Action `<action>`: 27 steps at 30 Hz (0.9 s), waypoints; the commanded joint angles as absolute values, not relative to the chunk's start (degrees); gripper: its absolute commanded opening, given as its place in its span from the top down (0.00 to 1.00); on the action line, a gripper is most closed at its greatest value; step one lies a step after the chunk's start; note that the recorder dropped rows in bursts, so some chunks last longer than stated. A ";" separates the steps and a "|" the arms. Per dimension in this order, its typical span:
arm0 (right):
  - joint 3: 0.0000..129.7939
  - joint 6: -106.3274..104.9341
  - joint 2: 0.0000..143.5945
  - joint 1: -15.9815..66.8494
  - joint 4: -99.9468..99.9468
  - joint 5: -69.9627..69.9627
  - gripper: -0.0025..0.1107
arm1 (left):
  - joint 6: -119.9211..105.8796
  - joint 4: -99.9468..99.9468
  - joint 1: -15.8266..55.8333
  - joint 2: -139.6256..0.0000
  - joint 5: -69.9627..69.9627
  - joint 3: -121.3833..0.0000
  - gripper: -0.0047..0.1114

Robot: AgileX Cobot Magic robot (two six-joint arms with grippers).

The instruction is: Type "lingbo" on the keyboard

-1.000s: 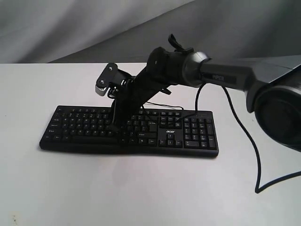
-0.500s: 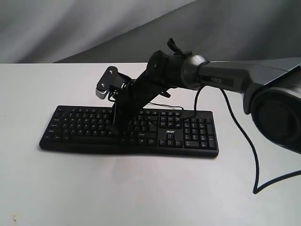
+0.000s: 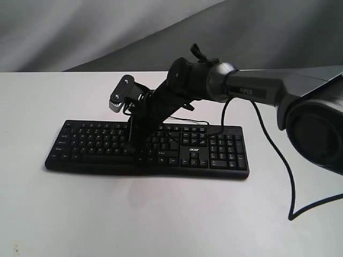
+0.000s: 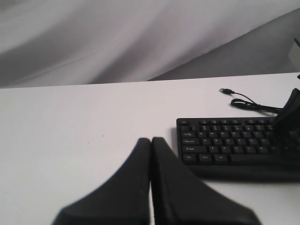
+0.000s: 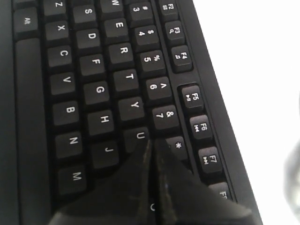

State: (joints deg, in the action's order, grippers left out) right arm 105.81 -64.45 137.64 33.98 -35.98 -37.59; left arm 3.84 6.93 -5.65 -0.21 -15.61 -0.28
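The black keyboard (image 3: 91, 142) lies flat on the white table (image 3: 161, 214), number pad to the right. My right gripper (image 3: 134, 145) reaches in from the right and comes down steeply on the middle of the letter keys, shut with nothing held. In the right wrist view the right gripper (image 5: 151, 140) has its tips at the seam between the U key (image 5: 139, 135) and the 8 key (image 5: 177, 145), hiding the key behind them. My left gripper (image 4: 151, 139) is shut and empty over bare table, off the left end of the keyboard (image 4: 225, 145). It does not show in the exterior view.
The keyboard's thin cable (image 4: 248, 101) ends in a loose USB plug (image 4: 226, 91) on the table behind it. A black arm cable (image 3: 292, 176) loops over the table at the right. The right arm's elbow shows at the right edge. Grey cloth (image 3: 80, 32) hangs behind.
The right gripper's tips have stayed about where they were on the keys since a second ago. Nothing has moved in the last half second.
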 commanded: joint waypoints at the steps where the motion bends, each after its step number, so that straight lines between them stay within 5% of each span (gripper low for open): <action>1: 106.10 -64.82 138.31 34.08 -36.60 -37.60 0.98 | 3.96 6.71 -5.71 0.00 -15.22 0.00 0.96; 27: 106.10 -65.11 137.04 38.14 -37.88 -40.87 0.98 | 3.96 6.71 -5.71 0.00 -15.22 0.00 0.96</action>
